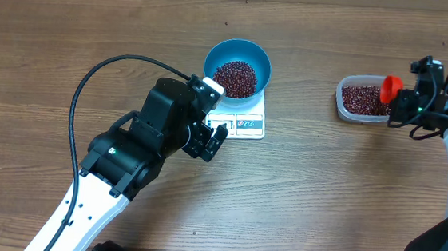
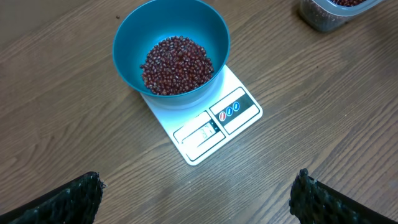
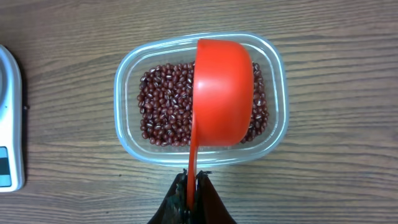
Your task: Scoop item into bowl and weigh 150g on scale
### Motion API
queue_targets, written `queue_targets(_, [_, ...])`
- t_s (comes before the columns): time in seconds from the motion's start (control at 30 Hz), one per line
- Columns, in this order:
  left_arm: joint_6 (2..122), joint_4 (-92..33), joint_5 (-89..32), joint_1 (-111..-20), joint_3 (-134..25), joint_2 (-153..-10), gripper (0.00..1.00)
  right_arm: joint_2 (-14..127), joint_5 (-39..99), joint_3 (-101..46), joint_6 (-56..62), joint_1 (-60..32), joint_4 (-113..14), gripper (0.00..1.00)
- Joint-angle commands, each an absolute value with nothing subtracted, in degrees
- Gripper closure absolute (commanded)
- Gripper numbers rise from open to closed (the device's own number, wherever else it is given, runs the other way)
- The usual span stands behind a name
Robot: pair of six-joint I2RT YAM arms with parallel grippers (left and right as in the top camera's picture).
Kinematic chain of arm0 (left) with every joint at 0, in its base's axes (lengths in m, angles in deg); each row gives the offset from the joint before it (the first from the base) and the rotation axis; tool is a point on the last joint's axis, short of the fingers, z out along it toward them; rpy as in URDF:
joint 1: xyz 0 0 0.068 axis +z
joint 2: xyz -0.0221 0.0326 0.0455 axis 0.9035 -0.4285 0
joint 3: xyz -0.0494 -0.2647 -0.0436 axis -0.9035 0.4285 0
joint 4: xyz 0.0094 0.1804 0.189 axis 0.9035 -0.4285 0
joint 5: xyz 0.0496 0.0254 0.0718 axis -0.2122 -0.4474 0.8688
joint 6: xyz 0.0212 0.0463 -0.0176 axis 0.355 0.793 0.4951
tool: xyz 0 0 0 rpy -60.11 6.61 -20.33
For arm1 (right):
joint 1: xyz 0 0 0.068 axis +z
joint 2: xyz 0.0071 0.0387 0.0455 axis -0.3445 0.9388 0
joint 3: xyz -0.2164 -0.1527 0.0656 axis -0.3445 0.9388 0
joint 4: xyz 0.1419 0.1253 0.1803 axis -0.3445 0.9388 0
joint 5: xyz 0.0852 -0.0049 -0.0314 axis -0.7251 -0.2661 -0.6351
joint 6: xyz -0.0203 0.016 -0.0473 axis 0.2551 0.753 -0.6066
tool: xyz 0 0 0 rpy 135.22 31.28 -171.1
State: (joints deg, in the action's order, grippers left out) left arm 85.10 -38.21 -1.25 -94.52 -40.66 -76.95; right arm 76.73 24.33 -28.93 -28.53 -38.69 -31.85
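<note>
The blue bowl [image 1: 217, 54] stands on the white scale [image 1: 250, 125] and holds a heap of dark red-brown beans [image 1: 236, 77]. My left gripper [image 1: 216, 139] hovers open just in front of the scale's display edge, nothing between its fingers [image 2: 78, 199]. In the left wrist view the bowl [image 2: 130, 37] and the scale [image 2: 239, 109] lie ahead of it. My right gripper [image 3: 192, 180] is shut on the thin handle of a red scoop [image 3: 222, 93]. The scoop hangs over a clear tub [image 3: 124, 134] of more beans [image 3: 165, 112]; its outer side faces the camera, hiding its inside.
The clear tub [image 1: 346, 103] sits on the wooden table at the right, about a hand's width from the scale. The left arm's black cable [image 1: 91, 79] arcs over the left half of the table. The scale's edge [image 3: 9, 124] shows left of the tub.
</note>
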Motion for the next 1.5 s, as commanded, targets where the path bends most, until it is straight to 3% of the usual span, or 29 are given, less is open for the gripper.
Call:
queue_targets(0.0, [84.35, -38.21, -0.66, -94.23, -41.73, -76.63, 0.00, 75.31, 29.40, -28.73, -28.79, -36.29, -32.36, 0.96])
queue_targets(0.67, [84.35, -38.21, -0.66, -94.23, -41.73, -76.63, 0.00, 82.26, 34.17, -28.67, -28.57, -35.20, -29.86, 0.96])
queue_targets(1.47, [84.35, -38.21, -0.66, -94.23, -41.73, -76.63, 0.01, 87.47, 37.75, -28.65, -32.24, -35.20, -36.07, 0.96])
